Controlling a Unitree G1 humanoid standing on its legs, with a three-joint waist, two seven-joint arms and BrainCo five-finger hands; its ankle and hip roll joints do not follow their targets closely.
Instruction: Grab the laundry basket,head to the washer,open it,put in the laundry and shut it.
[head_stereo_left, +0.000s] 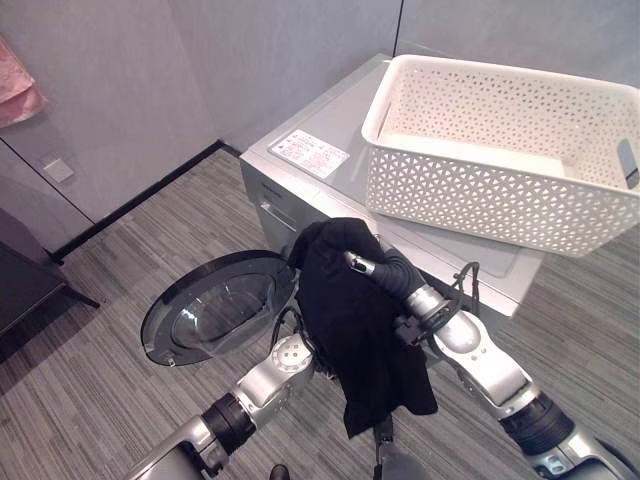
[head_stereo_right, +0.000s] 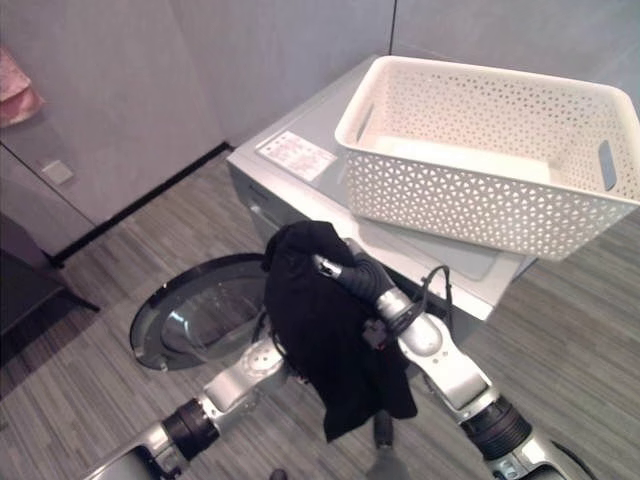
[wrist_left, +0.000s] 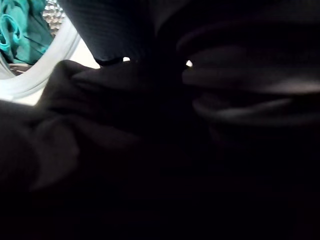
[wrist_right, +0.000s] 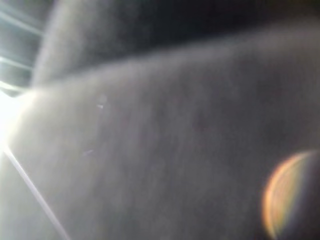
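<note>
A black garment (head_stereo_left: 355, 330) hangs in front of the grey washer (head_stereo_left: 310, 120), draped over my right hand (head_stereo_left: 358, 264), whose thumb lies on the cloth at its top. My left arm (head_stereo_left: 262, 385) reaches in under the garment from below, and the cloth hides its hand. The washer's round glass door (head_stereo_left: 215, 305) stands swung open to the left. In the left wrist view the drum's white rim (wrist_left: 30, 80) shows past the dark cloth (wrist_left: 125, 150), with teal laundry (wrist_left: 15, 25) inside. The white perforated laundry basket (head_stereo_left: 470, 205) sits on top of the washer, tilted a little.
A pink cloth (head_stereo_left: 18, 90) hangs on the grey wall at the far left. A dark piece of furniture (head_stereo_left: 25, 280) stands at the left edge. Grey plank floor (head_stereo_left: 130, 270) lies open left of the washer door.
</note>
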